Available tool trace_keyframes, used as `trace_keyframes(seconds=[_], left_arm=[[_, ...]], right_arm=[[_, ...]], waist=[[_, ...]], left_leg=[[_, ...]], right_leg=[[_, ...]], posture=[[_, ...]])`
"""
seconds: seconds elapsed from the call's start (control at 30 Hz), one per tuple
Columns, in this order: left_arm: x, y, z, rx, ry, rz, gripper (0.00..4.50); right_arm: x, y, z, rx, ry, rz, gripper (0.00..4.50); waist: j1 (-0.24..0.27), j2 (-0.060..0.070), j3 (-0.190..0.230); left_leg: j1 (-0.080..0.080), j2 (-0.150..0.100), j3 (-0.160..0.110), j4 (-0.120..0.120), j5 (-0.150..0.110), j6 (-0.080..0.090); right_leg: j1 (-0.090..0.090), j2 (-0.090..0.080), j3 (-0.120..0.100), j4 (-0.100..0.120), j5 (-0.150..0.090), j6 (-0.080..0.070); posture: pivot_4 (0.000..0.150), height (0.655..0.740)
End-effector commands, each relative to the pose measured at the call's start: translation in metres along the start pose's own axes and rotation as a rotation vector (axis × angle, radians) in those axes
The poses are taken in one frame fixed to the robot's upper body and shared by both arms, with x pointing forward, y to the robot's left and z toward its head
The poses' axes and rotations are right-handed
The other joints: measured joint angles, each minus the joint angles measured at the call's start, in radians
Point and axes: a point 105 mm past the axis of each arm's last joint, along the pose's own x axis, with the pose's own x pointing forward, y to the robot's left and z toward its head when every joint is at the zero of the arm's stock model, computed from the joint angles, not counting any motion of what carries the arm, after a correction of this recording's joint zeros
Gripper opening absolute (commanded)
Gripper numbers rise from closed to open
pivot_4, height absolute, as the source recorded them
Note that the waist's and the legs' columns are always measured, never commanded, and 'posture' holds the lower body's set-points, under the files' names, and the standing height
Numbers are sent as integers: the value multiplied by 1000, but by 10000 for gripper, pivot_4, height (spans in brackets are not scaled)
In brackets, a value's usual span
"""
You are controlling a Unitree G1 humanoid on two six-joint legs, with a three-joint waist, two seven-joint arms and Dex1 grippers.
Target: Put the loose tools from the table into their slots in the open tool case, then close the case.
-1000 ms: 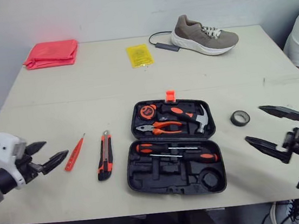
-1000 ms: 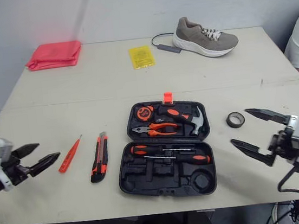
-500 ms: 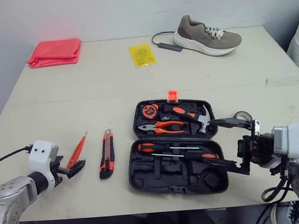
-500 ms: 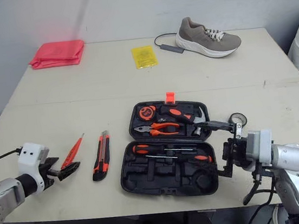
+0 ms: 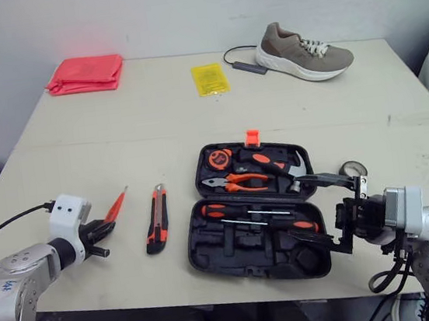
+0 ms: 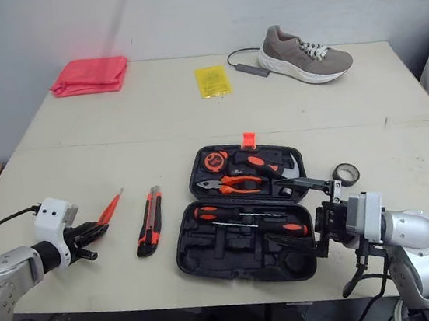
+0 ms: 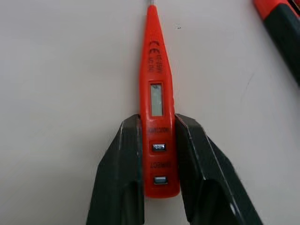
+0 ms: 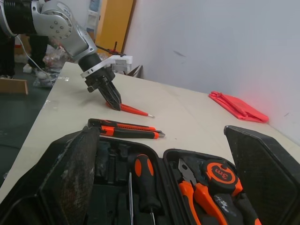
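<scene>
— Both hands have come in from the sides. On the left, the left hand (image 5: 104, 230) has dropped onto the butt end of the tester pen (image 5: 116, 205), which lies flat on the surface (image 5: 80, 146).

— Has it got hold?

— From the wrist, its fingers (image 7: 129, 154) press against both sides of the red handle, so I read it as closed on the pen. It is not lifted yet, and its tip points away from the hand.

— What's next along?

— The utility knife (image 5: 156, 229), just beside the pen, loose and untouched. Then the tool case (image 5: 237, 245), open flat in the middle. A tape measure (image 5: 218, 158), pliers (image 5: 236, 180), a hammer (image 5: 273, 161) and screwdrivers (image 5: 252, 209) sit in it, and the near half has bare slots.

— And the right side?

— The right hand (image 5: 298, 206) has swung in to the case's right edge. Its two fingers are spread wide, one over the far half and one over the near half, holding nothing. Just beyond it lies the tape roll (image 5: 352, 168), beside the case.

— So where does that leave the job?

— Early, I'd judge. One tool is gripped, and none of the three loose ones is stowed. The likely step is lifting the pen toward a narrow slot. Gripped so near its end, it could tip. The right hand looks placed to steady the case, though that's a guess.
</scene>
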Motion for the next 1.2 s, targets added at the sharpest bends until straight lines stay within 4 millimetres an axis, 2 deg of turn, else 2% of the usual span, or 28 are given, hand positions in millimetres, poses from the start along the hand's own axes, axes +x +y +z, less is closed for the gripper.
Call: trace_keyframes(seconds=[0.03, 0.13, 0.27, 0.33, 0.4, 0.5, 0.7, 0.83, 1.07, 1.2], left_arm=[[9, -10, -19, -29, 66, -56, 3154], [6, -4, -2, -11, -42, -53, 3154], [-10, -2, 48, 94, -296, -135, 3154], [-20, -13, 67, 236, -374, -239, 3154], [-29, -32, 78, 412, -396, -387, 3154], [-36, -60, 80, 650, -361, -595, 3154], [-32, -113, 86, 911, -313, -882, 3154], [-22, -139, 88, 953, -200, -971, 3154], [3, -179, 87, 1054, -72, -1016, 3154], [14, -190, 84, 1115, -28, -1009, 3154]], right_arm=[[1, 1, 7, -24, -12, 3, 45000], [-1, 1, 6, -23, 1, 0, 45000], [-3, 0, 5, -22, 12, -7, 45000], [-7, -1, 4, -22, 26, -13, 45000], [-12, -2, 1, -12, 55, -11, 45000], [-17, -6, -2, -12, 81, -31, 45000], [-23, 0, -7, -3, 120, -23, 45000], [-26, 2, -7, 7, 137, -31, 45000], [-32, 7, -6, 14, 167, -64, 45000], [-33, 13, -3, 17, 180, -83, 45000]], waist=[[0, 1, -1], [1, 2, -1], [1, -2, 1], [-2, -6, 1], [-3, -6, 2], [-3, -5, 2], [-3, -5, 2], [0, -5, 2], [-2, -5, 2], [-2, -5, 2]], left_leg=[[0, 0, 0, 0, 0, 0], [1, 0, 0, 0, 0, 0], [-1, 0, -1, 1, 0, 0], [-2, 1, -1, 1, 0, 0], [-2, 1, -1, 1, 0, 0], [-2, 0, 1, 0, 0, 0], [-1, 1, 4, 2, 0, 0], [-3, 3, 4, 7, -1, 1], [-3, 3, 7, 10, -2, 2], [-3, 3, 7, 10, -2, 2]], right_leg=[[0, 0, 0, 0, 0, 0], [1, 0, 0, 0, 0, 0], [0, 0, -1, 0, 0, 0], [-1, 1, -1, 1, 0, 0], [-1, 1, -1, 0, 0, 0], [-2, 1, -1, -1, 0, 0], [-2, 4, -2, 0, 0, 0], [-2, 14, 0, 0, 1, 1], [-2, 17, 2, 0, 1, 3], [-3, 18, 8, 0, 1, 3]], posture=[[1500, 7400], [1500, 7400], [1500, 7400], [1500, 7400], [1500, 7400], [1500, 7400], [1500, 7400], [1500, 7400], [1500, 7400], [1500, 7400]])
